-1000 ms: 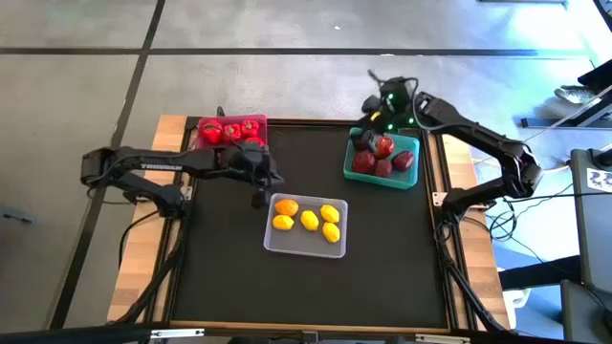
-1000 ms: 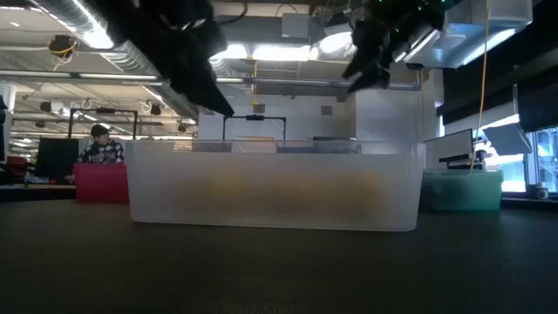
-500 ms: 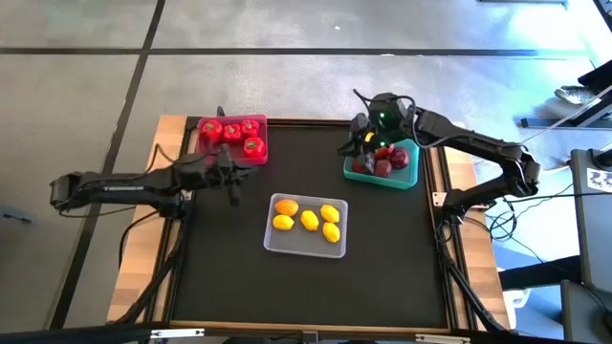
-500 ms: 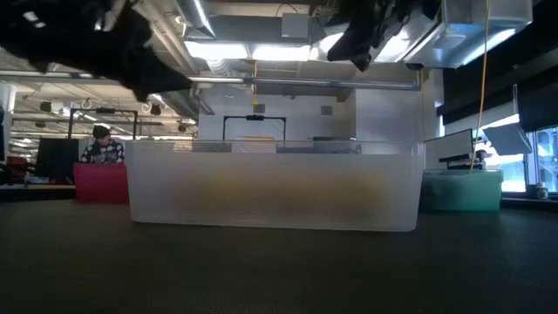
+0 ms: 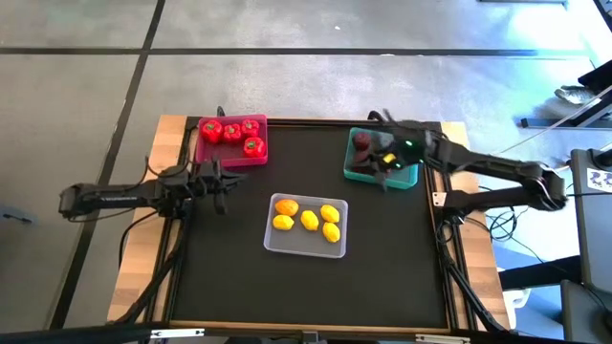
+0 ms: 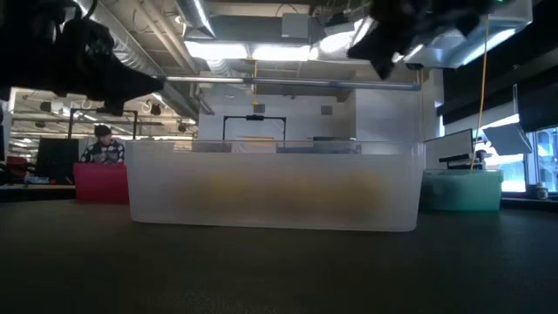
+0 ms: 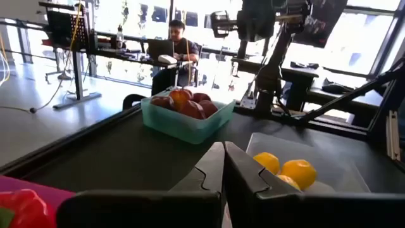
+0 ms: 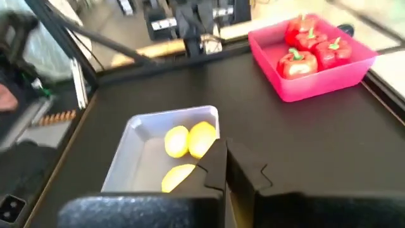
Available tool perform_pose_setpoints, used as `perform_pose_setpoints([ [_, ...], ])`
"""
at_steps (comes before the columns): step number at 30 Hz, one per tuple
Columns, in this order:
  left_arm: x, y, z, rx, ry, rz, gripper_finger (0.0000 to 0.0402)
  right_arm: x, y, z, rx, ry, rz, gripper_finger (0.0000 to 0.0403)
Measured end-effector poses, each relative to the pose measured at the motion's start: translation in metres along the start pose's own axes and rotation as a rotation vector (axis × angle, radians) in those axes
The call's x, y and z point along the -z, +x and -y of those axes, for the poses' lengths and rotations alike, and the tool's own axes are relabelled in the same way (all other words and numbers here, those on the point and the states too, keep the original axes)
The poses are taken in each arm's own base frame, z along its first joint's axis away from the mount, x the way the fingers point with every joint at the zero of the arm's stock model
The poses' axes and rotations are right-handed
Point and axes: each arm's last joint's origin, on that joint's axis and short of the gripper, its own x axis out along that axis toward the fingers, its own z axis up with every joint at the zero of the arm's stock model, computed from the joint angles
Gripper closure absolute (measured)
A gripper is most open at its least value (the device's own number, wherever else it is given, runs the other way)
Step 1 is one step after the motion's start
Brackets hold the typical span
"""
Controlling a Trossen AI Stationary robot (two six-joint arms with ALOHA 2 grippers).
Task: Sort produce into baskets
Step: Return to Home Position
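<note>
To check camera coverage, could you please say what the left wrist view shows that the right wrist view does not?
Left wrist only: teal basket of apples, a seated person. Right wrist only: the whole pink basket with peppers; the left wrist catches a corner. Both: grey-white tray of lemons, past the shut left claw or shut right claw.

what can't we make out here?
High view: the right gripper covers part of the teal plastic tray; its dark red apples cannot be counted.
Low view: the translucent grey-white tray shows only a yellow blur through its wall; the pink tray hides its contents.
Left wrist view: the left gripper hides part of the yellow lemons; the edge cuts off a red bell pepper.
</note>
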Motion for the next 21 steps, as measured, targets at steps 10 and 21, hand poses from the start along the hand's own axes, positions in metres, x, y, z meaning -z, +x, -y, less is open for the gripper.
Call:
perform_pose_setpoints([
  [10,0.003,-0.004,-0.003,-0.044,-0.006,0.030,0.0397,0.085,-0.047,-0.018,-0.035,0.080,0.254,0.0386],
  [21,0.012,-0.005,-0.004,-0.059,0.026,-0.066,0.0396,0.148,-0.052,-0.016,0.118,0.123,0.285,0.0384],
])
